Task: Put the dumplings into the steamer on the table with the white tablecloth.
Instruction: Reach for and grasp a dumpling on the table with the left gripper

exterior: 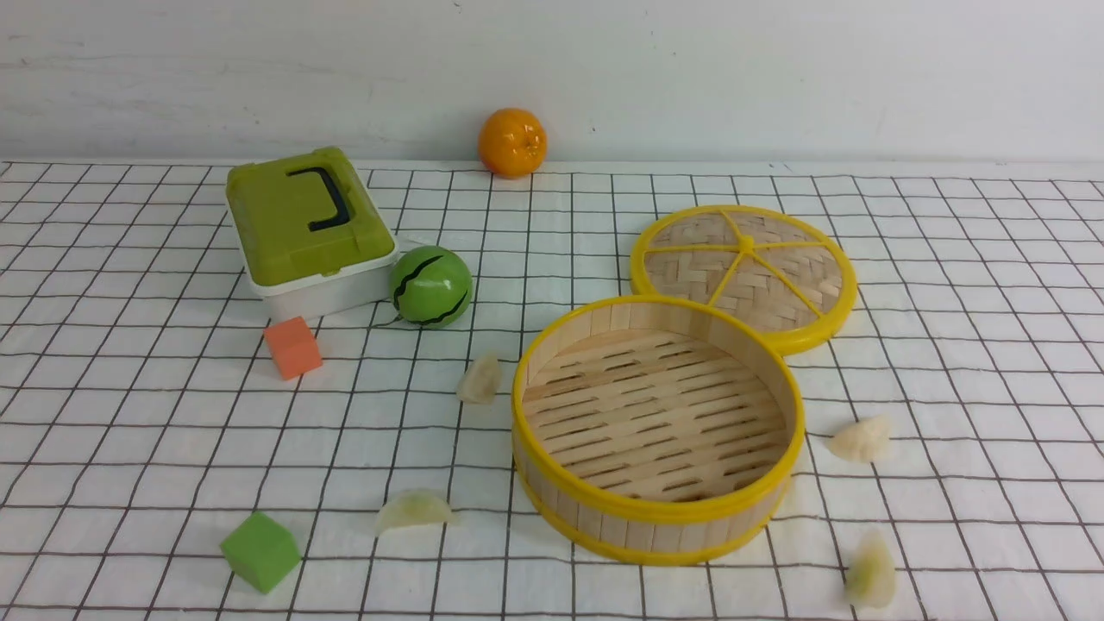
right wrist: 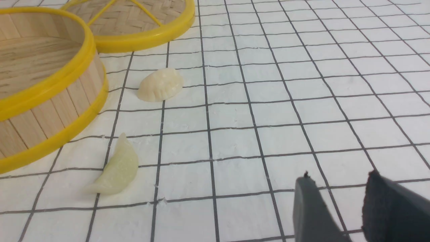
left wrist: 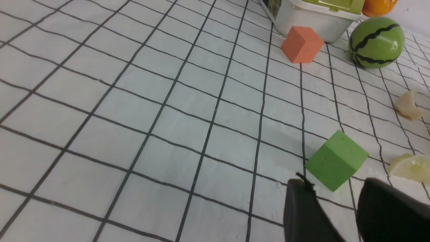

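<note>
Starting up close, the left claw (left wrist: 336,205) is partly open and holds nothing, and so is the right claw (right wrist: 340,195). Both hang over the worktop (exterior: 129,448), which is covered by the white tablecloth (exterior: 992,285).

The nearest dumpling (exterior: 871,571) lies on the cloth, to the right of the steamer's front. A green cube (exterior: 260,550) sits far to the left. A second dumpling (exterior: 412,511) lies between the cube and the steamer (exterior: 655,526). A third dumpling (exterior: 861,438) lies just to the right of the steamer, and a fourth dumpling (exterior: 480,378) just to its left.

Farther back are an orange cube (exterior: 293,347), a toy watermelon (exterior: 430,286), and a white box with a green lid (exterior: 306,228). The steamer lid (exterior: 743,274) lies flat behind the steamer. A toy orange (exterior: 512,142) sits by the wall.
</note>
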